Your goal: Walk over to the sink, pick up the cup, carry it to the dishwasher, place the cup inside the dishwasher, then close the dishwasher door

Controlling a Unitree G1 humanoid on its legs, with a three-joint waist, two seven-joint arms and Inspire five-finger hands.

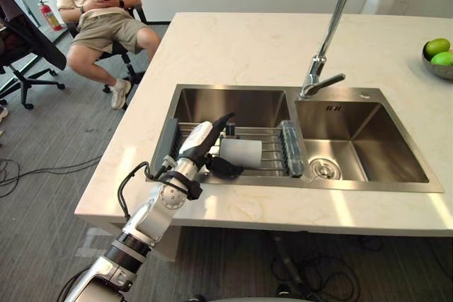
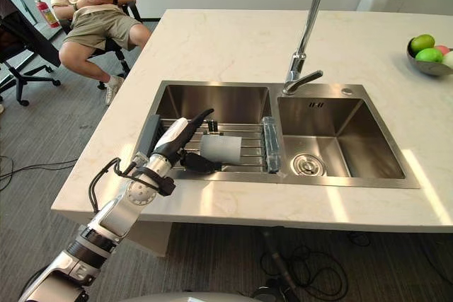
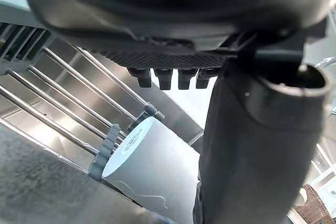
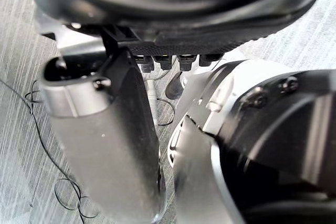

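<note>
I stand at the sink [image 1: 233, 104], but the cup [image 1: 241, 152] is not yet lifted; carrying it, loading it and shutting the dishwasher are all left; the cup lies on its side on the rack [image 1: 272, 149] in the left basin; my left robot hand [image 1: 202, 143] is spread just beside it, fingers straight above it, thumb low by its near end, perhaps touching; my right robot hand [image 4: 105, 145] hangs slack over the floor [image 4: 21, 77], holding nothing.

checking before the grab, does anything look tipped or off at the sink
The cup lies on its side, not upright, on the drying rack over the left basin, right by the open left hand. No spill or damage shows.
</note>
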